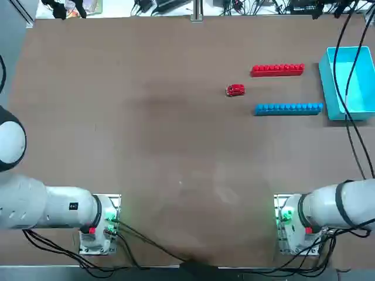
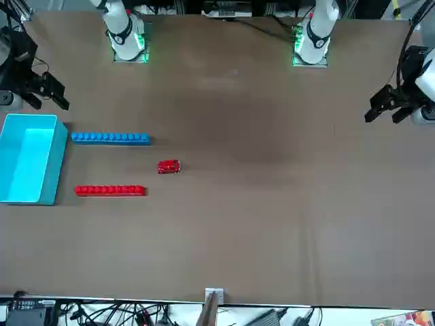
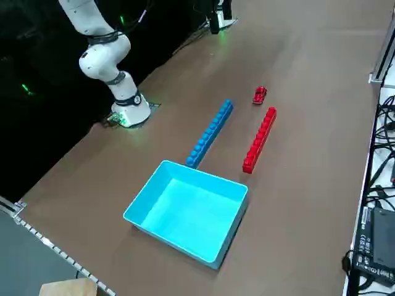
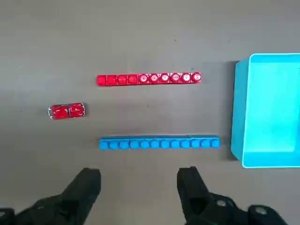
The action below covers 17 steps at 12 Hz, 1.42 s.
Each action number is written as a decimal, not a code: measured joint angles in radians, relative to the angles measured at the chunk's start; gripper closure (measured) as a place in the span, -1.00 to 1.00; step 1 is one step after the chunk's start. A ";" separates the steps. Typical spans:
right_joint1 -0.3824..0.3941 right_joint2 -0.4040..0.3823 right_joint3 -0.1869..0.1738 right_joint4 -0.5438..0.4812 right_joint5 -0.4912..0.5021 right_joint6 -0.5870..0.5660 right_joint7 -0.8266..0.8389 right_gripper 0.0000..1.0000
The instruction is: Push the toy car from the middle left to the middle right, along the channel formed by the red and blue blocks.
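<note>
Looking down from the top view, the brown tabletop (image 1: pixel 176 146) carries the toy car (image 1: pixel 235 90) just outside the left end of the channel (image 1: pixel 281 89), between the lines of the red block (image 1: pixel 278 70) and blue block (image 1: pixel 288 109). The light-blue bin (image 1: pixel 350 82) stands near their right ends, crossed by black cables (image 1: pixel 338 76). The right gripper's fingertips show at the top edge of this picture.

In the front view, the right gripper (image 2: pixel 54 102) is at the left, above the table near the bin, partly cut off. Cables and equipment line the far side from the robot.

The right side view shows a dark area (image 3: pixel 37 92) beyond the robot's edge; the right gripper's fingers show at the top edge.

In the right wrist view, the right gripper is spread wide, holding nothing; the bin is cut off.
</note>
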State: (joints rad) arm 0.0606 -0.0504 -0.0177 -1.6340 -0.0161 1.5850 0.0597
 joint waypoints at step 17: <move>0.131 0.021 0.006 -0.195 0.043 0.210 0.446 -1.00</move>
State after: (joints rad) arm 0.1916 -0.0295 -0.0121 -1.8289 0.0269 1.7947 0.5058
